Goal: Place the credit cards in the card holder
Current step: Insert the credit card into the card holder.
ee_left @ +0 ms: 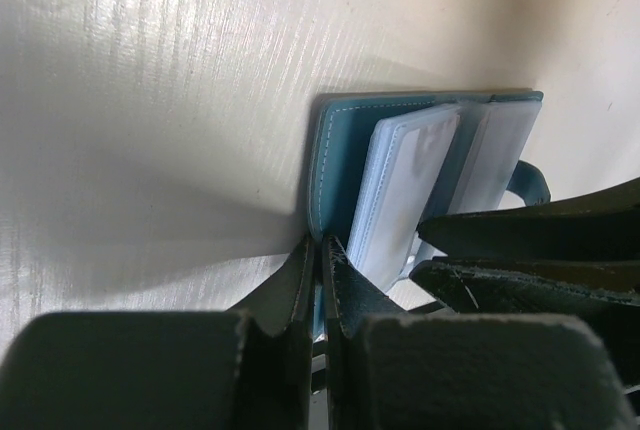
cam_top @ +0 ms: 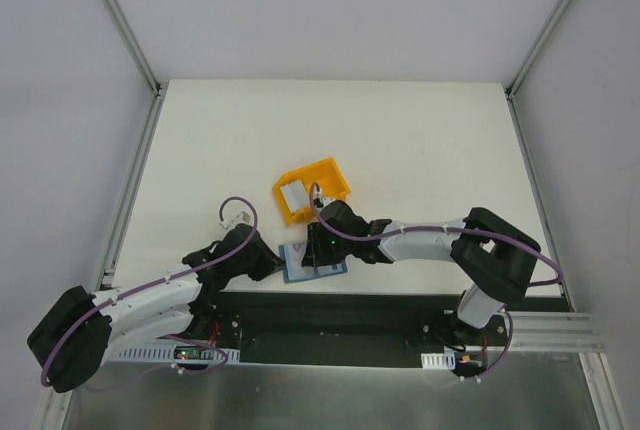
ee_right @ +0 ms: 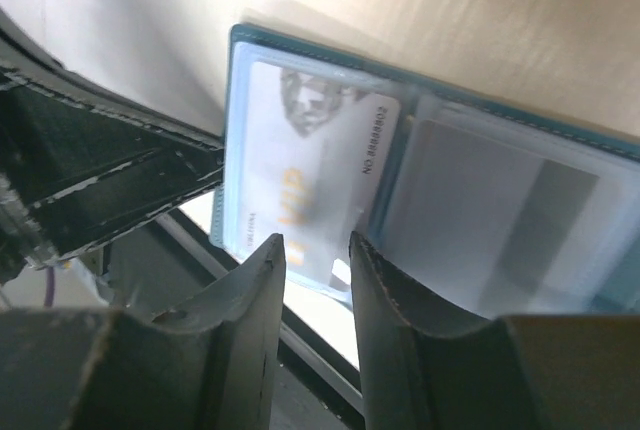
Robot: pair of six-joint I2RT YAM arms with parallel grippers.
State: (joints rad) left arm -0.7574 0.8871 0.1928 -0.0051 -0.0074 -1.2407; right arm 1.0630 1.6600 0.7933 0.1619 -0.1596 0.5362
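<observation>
A: Entry: card holder point(cam_top: 313, 262), teal stitched leather with clear sleeves, is lying spread; yellow bin point(cam_top: 318, 190) is sitting just beyond it. Left gripper point(ee_left: 319, 250) is clamping its cover edge.

B: Credit card point(ee_right: 305, 155), thin, stiff and glossy, is sitting in its sleeve. Right gripper point(ee_right: 315, 275), fingers narrowly parted and gripping nothing, is hovering over it. Suggest nudging squarely, flat along the sleeve.

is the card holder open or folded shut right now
Open. The card holder lies spread, clear pockets facing up, a card at one of them; the left gripper pinches its cover edge.
</observation>
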